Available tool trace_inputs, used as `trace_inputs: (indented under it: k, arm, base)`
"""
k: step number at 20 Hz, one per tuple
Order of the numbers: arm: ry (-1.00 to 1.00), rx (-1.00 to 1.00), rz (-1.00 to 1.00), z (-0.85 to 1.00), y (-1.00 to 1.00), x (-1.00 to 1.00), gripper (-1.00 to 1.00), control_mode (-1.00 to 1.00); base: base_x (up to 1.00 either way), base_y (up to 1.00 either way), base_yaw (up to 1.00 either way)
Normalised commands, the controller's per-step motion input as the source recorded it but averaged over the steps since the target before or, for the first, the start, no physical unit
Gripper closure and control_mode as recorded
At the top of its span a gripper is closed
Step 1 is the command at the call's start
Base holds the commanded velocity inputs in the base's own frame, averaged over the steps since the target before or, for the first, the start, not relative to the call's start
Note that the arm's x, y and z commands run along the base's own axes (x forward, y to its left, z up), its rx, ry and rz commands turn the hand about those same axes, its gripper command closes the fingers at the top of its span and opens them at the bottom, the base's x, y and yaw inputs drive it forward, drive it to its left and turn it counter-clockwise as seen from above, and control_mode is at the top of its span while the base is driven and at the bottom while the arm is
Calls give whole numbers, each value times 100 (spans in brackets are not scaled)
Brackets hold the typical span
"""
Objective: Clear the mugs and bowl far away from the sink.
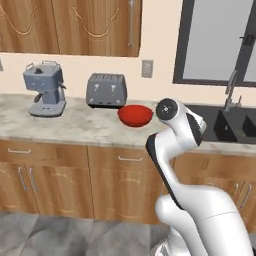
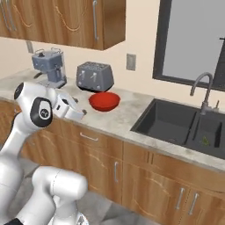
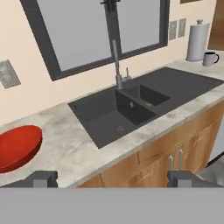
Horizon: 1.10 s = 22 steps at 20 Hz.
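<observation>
One red bowl [image 3: 17, 148] sits at the frame's lower left, left of the spread, empty end effector [image 3: 112, 178], beside the sink [image 3: 140, 103].

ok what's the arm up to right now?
Nothing is held yet. The gripper is open, fingers spread, hanging in front of the counter edge. The red bowl sits on the counter between the toaster and the sink. One dark mug stands beyond the sink by a white canister.
</observation>
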Motion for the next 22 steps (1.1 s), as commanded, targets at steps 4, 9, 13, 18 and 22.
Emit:
trace_inputs:
  k: [4, 9, 13, 18, 22]
  arm:
    - [0, 0, 0, 0, 0, 0, -100, 100]
    - [0, 0, 0, 0, 0, 0, -100, 100]
    - [0, 0, 0, 0, 0, 0, -100, 100]
    - [0, 0, 0, 0, 0, 0, -100, 100]
    - [0, 0, 0, 0, 0, 0, -100, 100]
  base:
    - [98, 7, -14]
    - [61, 18, -30]
    - [7, 46, -39]
    - [0, 62, -34]
    - [0, 21, -12]
